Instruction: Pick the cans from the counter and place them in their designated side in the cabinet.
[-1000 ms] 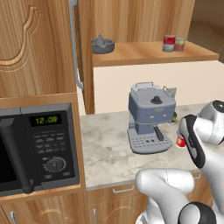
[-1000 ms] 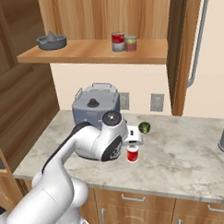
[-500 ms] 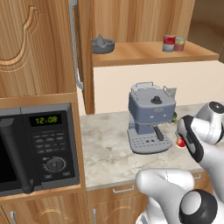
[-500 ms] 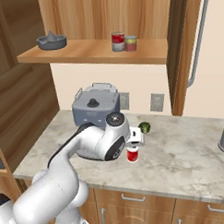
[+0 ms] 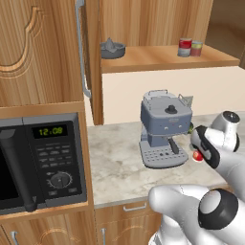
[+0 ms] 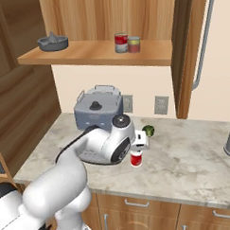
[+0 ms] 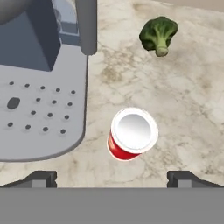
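A bright red can [image 7: 130, 138] with a silver lid stands upright on the beige marble counter [image 7: 192, 100], just right of the coffee machine's drip tray. My gripper [image 7: 111, 179] hovers right above it, open, with the fingertips [image 7: 40, 178] wide apart and touching nothing. From the right base view the hand [image 6: 139, 141] hangs over the same can [image 6: 136, 159]. A darker red can [image 6: 121, 42] with a grey band stands on the shelf of the wooden cabinet [image 6: 100, 53], beside a greenish-labelled can [image 6: 133, 44]. The left base view has the counter can [image 5: 197, 155] peeking out beside the hand.
A grey-blue coffee machine [image 6: 97, 107] stands close left of the can. A broccoli floret [image 7: 158, 34] lies beyond it. A juicer [image 6: 52, 42] sits at the shelf's left end. The cabinet door [image 6: 201, 47] stands open at right. A microwave [image 5: 40, 160] is far left.
Hardly anything differs. The hand stays over the counter can with only a slight shift of the arm, and the can has not moved.
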